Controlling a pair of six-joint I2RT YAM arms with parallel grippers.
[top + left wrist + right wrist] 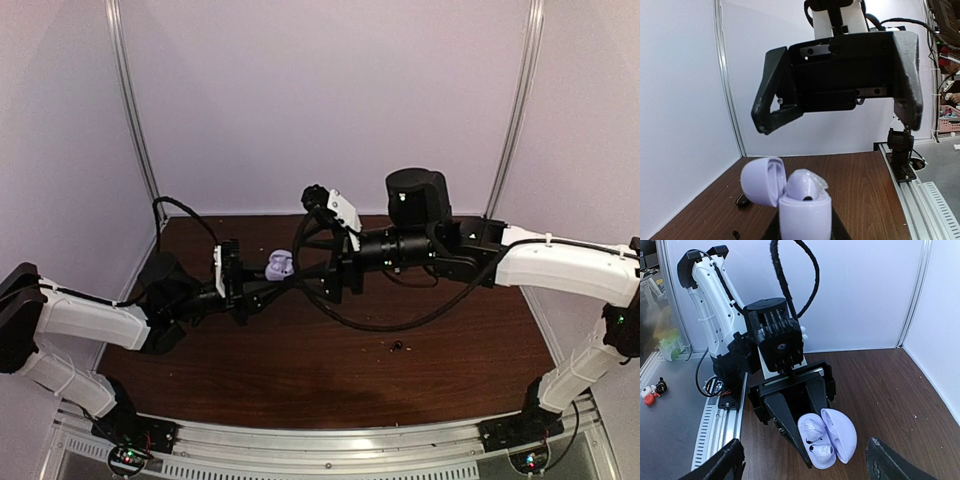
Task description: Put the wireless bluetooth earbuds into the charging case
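While raised above the table (450, 360), grips the open lilac case (805, 217) with left gripper (272, 278), pale earbud (804, 186) seated inside; spreads right gripper (836, 122) wide, empty, facing it nearby, not touching.

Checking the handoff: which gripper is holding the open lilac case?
The left gripper: its fingers clamp the charging case, lid open. The right gripper faces it, fingers spread, holding nothing.
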